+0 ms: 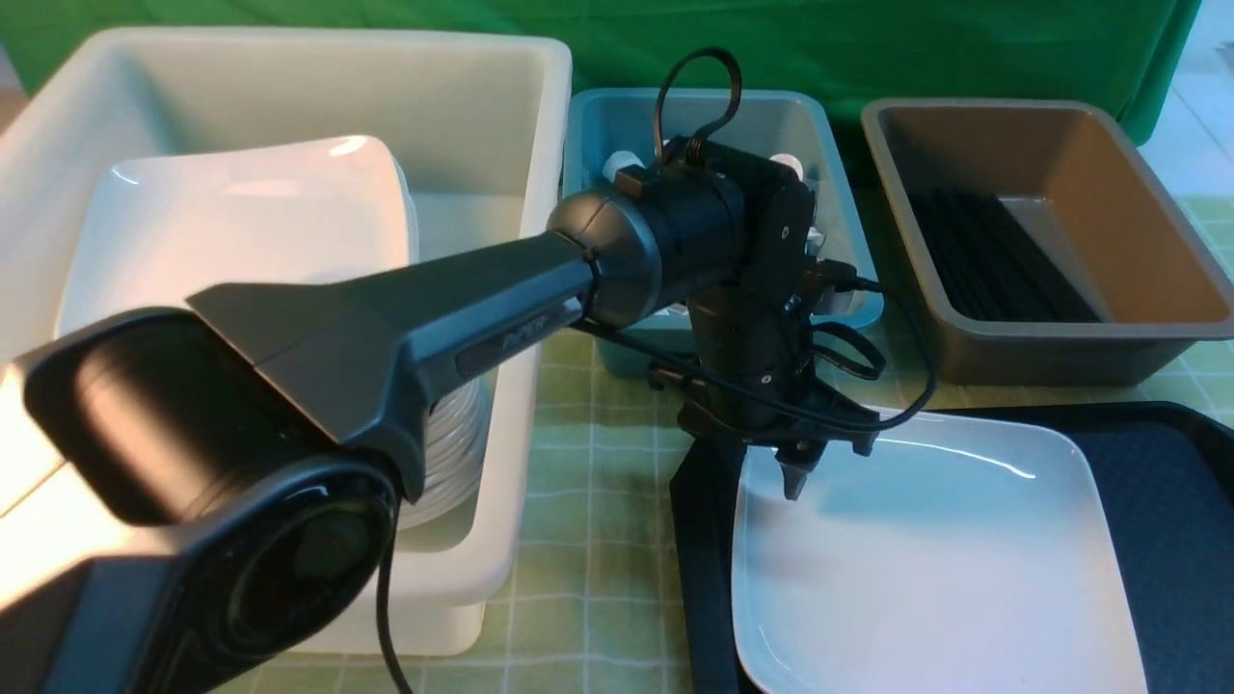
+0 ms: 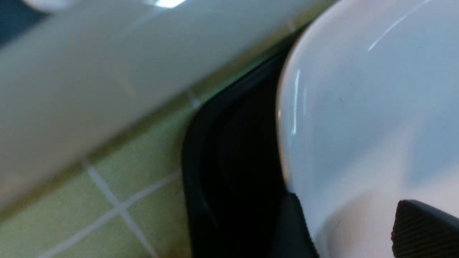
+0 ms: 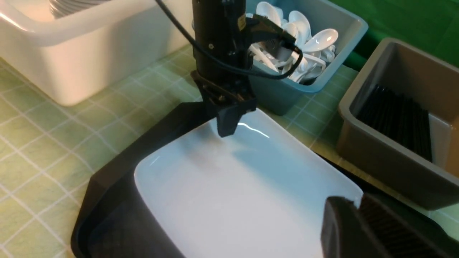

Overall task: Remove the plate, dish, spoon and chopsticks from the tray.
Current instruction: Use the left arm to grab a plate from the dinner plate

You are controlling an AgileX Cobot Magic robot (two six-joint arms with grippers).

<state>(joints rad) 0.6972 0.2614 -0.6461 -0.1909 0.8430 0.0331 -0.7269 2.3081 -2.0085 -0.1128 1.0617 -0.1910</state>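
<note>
On the tray (image 1: 1157, 501), toward its left end, the plate (image 1: 925, 569) lies flat. At the tray's far left corner the left end effector (image 2: 356, 225) stands open, straddling the plate's rim. Near the tray, the right end effector (image 3: 358, 222) shows only partly; it is closed.

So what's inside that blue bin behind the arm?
White soup spoons, heaped together. The left arm covers part of the blue bin, so anything beneath them is hidden.
</note>
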